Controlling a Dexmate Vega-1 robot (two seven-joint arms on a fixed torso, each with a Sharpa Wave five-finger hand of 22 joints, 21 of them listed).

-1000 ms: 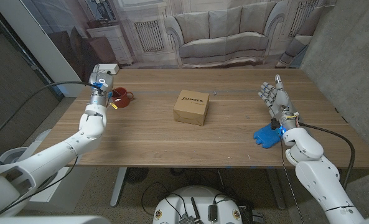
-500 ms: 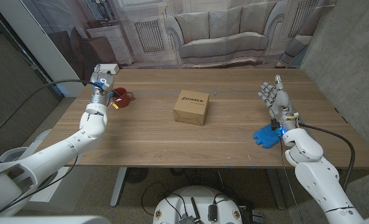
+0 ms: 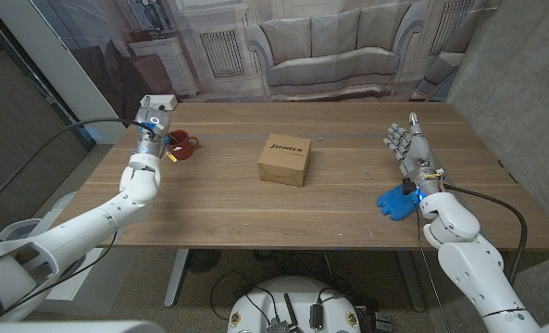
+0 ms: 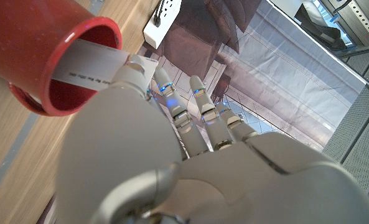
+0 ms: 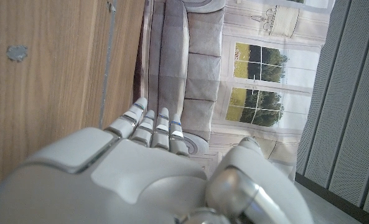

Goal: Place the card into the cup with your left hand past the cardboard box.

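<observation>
Pinching the card (image 4: 91,67) between its fingertips, the left robot hand (image 4: 172,155) holds it at the red cup (image 4: 44,59), the card's far end inside the cup's mouth, its long axis running from fingertips into the cup. The right robot hand (image 3: 410,148) stands open, holding nothing, well beyond the cardboard box (image 3: 284,159) on the bench (image 3: 228,208).

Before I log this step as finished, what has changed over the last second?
Nothing visibly moved. The left hand stays at the red cup, pinching the card that reaches into the cup's mouth. The right hand stays raised, fingers apart, beside the blue object. The cardboard box stays mid-table.
</observation>
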